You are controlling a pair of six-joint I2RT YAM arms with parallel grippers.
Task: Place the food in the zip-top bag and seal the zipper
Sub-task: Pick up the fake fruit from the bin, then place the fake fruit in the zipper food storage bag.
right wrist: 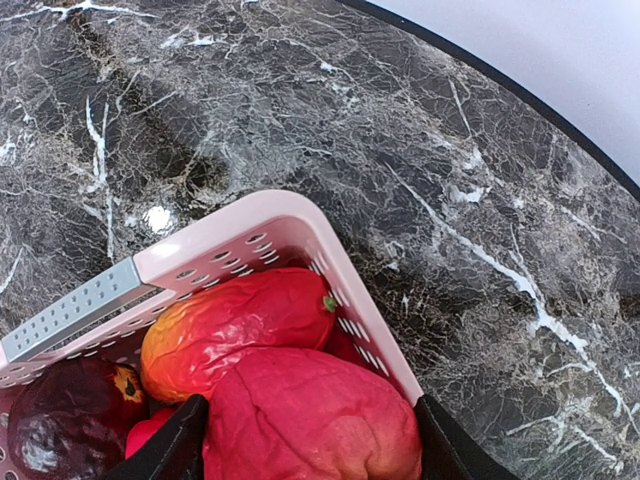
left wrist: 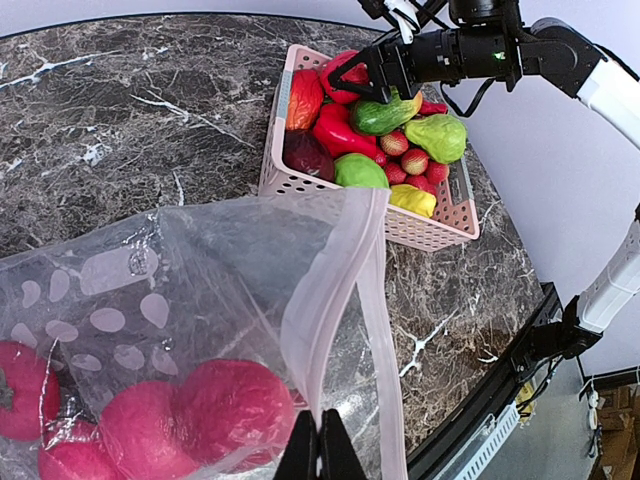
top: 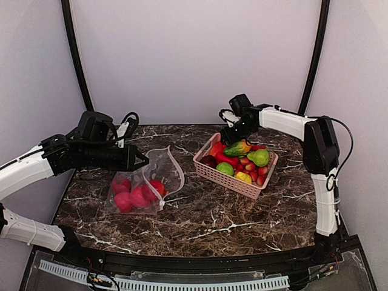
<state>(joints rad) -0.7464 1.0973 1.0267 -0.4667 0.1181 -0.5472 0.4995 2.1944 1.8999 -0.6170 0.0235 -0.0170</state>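
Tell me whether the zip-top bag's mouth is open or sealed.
Open. The zipper strips stand apart in a wide loop, with the left gripper pinching one edge of the zip-top bag.

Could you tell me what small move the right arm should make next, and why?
Probably lift the red fruit out of the basket with the right gripper: its fingers have closed on that fruit. The left gripper, shut, holds the mouth of the zip-top bag open, ready to receive it.

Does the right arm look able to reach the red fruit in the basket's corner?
Yes: the right gripper has closed on the red fruit from above, nothing covers it, though the basket wall stands close beside one finger.
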